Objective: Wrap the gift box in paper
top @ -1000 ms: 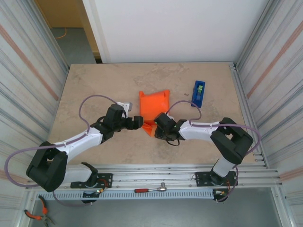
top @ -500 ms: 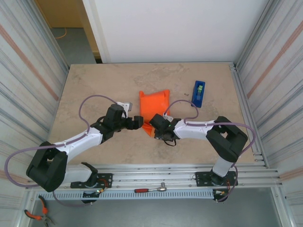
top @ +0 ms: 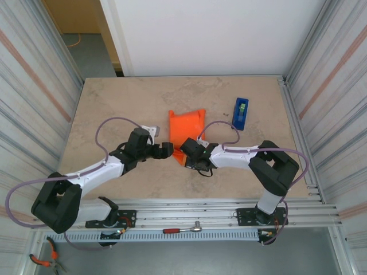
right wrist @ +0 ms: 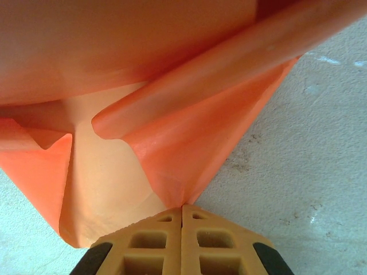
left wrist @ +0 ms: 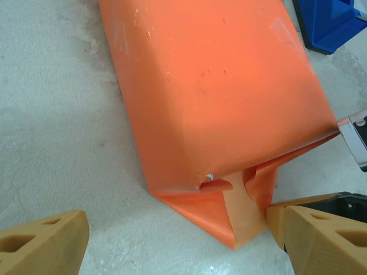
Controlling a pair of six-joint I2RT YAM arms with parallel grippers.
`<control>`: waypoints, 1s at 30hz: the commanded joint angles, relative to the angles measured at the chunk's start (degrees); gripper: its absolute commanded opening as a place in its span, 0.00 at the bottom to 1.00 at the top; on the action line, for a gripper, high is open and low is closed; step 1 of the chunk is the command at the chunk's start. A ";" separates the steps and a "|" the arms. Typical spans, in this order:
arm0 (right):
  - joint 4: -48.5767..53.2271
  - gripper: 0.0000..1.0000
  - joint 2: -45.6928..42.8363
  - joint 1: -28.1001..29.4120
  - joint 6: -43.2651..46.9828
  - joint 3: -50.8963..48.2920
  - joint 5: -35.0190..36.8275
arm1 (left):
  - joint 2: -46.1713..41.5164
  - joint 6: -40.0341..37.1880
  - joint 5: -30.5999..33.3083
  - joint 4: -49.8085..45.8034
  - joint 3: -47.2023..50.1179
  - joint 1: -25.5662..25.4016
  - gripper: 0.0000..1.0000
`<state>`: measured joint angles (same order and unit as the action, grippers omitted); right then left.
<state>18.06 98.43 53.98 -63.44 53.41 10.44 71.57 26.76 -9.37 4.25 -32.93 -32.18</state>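
**Right hand pinching end flap: tear and slip risk, tight quarters**

The paper [top: 186, 127] sits mid-table, draped over a block shape. The gift box is underneath and covered. A pale patch shows at the open near end, can't tell if it's box or the paper's underside. The right hand [right wrist: 182, 213] has its fingers pressed together on the very tip of the loose end flap [right wrist: 172, 154]. The left hand [top: 168, 150] is spread wide at the same near end, one finger on each side of the flap. Can't tell whether either finger touches the paper.

Risks:
- The pinch is only on the flap's point, so a pull could slide it out or rip the tip.
- There is a small hole [left wrist: 210, 177] at the near corner of the wrap, and tension across the flap could widen it.
- Nothing is pressing the parcel down, so a tug may drag the box and paper along the table [top: 114, 103] or loosen the wrap on top.
- Both hands crowd the same corner, so a fold towards the left hand could bump its finger.

Room:
- The blue tape dispenser [top: 241, 113] stands near the parcel's far right side, apart from it, and a sweep that way could hit it.
- The table is open to the left and at the far side.
- The ribbed side walls [top: 40, 86] are well apart from the work.
- The near edge is taken up by the arms.
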 commanded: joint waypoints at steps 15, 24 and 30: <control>1.52 0.00 -6.32 -2.28 3.39 1.12 -3.21 | -7.08 3.73 -3.39 1.23 10.51 -2.97 0.79; 1.58 0.00 -7.45 -3.35 4.42 1.69 -4.62 | -2.80 5.05 -3.04 10.16 13.58 -8.86 0.43; 1.19 0.00 -7.79 -3.79 4.55 1.86 -5.34 | 3.00 5.04 -2.86 14.29 11.98 -11.87 0.40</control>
<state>18.13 92.68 50.57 -60.36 53.49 5.72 72.62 31.62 -12.43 14.66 -19.86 -43.00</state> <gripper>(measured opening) 0.061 0.402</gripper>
